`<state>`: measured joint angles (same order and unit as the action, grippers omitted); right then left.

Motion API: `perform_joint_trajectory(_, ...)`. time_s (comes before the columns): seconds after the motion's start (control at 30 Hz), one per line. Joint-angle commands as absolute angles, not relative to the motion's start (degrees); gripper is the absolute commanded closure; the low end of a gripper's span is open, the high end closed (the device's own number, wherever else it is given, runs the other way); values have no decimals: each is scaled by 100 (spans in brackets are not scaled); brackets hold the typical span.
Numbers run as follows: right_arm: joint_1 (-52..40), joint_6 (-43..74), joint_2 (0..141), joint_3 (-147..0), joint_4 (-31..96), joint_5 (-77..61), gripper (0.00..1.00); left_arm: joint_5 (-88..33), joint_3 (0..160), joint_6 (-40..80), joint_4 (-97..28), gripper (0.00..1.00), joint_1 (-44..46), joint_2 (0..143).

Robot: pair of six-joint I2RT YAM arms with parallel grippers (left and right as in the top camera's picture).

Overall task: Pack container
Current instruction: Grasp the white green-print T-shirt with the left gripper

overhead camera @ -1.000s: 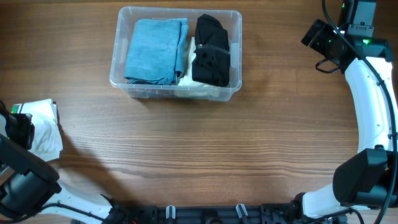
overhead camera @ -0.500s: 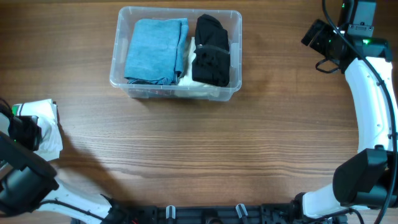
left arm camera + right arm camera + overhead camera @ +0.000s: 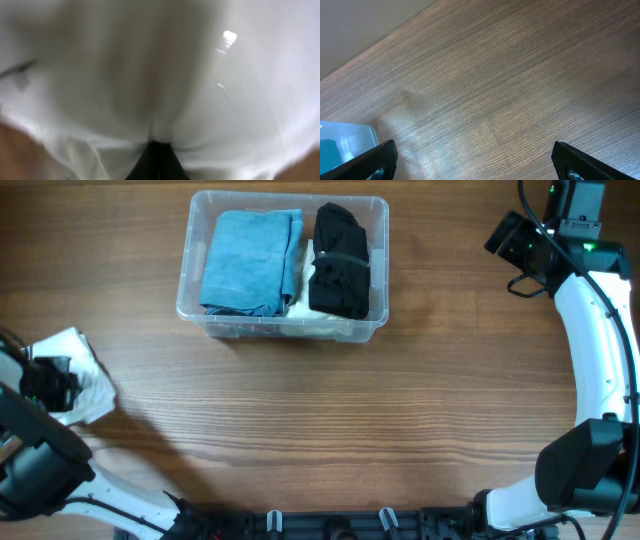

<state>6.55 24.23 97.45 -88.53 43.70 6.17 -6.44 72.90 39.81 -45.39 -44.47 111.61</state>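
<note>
White cloth (image 3: 85, 375) shifted right, left fingers (image 3: 156, 163) clamped

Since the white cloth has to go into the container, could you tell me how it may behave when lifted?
The white cloth looks soft and creased, bunched where the left gripper pushes it, so it will probably droop and trail. It seems light, unlikely to strain the grip. Loose edges might catch on the container rim.

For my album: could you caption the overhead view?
Left tool pushes a white cloth; the container holds a blue garment and a black garment.
</note>
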Motion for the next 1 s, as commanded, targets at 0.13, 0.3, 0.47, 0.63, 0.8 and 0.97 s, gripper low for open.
perform_joint_trajectory(0.13, 639, 2484, 9808, -8838, 4355, 589, 0, -1411, 7223, 4097, -4007, 96, -3382, 11343)
perform_joint_trajectory(0.3, 639, 2486, 9808, -8838, 4355, 589, 0, -1413, 7343, 4073, -3874, 96, -3111, 11321)
perform_joint_trajectory(0.47, 639, 2486, 9808, -8838, 4355, 589, 0, -1415, 7629, 3789, -4386, 96, -3192, 11019)
perform_joint_trajectory(0.63, 639, 2486, 9808, -8838, 4355, 589, 0, -1411, 7697, 3754, -4845, 96, -3315, 10324)
perform_joint_trajectory(0.8, 639, 2486, 9808, -8838, 4355, 589, 0, -1339, 7697, 3752, -5240, 0, -3610, 9817)
perform_joint_trajectory(0.97, 639, 2486, 9808, -8838, 4355, 589, 0, -991, 7688, 3752, -5564, 0, -4139, 9841)
